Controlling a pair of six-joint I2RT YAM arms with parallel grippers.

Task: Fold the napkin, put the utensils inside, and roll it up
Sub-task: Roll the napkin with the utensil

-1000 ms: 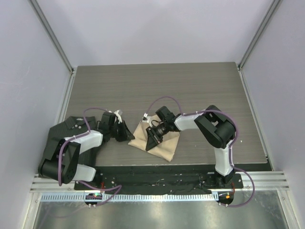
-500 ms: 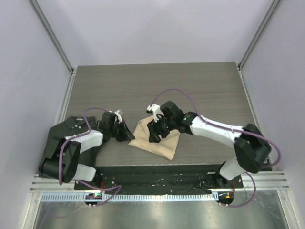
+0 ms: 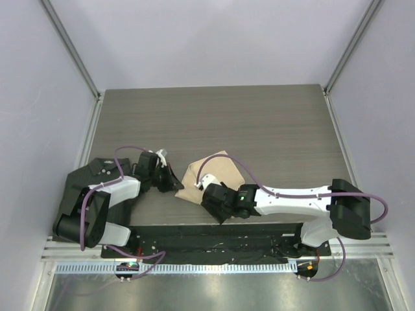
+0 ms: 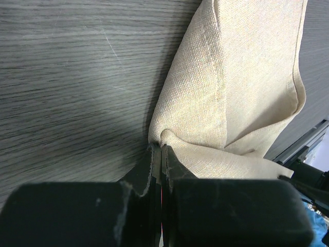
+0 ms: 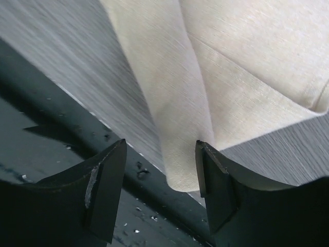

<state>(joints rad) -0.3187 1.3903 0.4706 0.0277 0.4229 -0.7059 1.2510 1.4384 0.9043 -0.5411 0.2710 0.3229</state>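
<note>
Grey wood-grain table [image 3: 259, 123] w/ black strip [image 3: 214, 233] at near edge.

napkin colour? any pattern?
Plain beige napkin, fine woven texture, no print; clearest in left wrist view.

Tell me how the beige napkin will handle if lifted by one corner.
Probably floppy: the napkin puckers where the left gripper pinches it. Likely light and thin; its folded layers lie flat. Lifted by the corner between the fingers of the open right gripper, it should drape, not hold shape.
</note>
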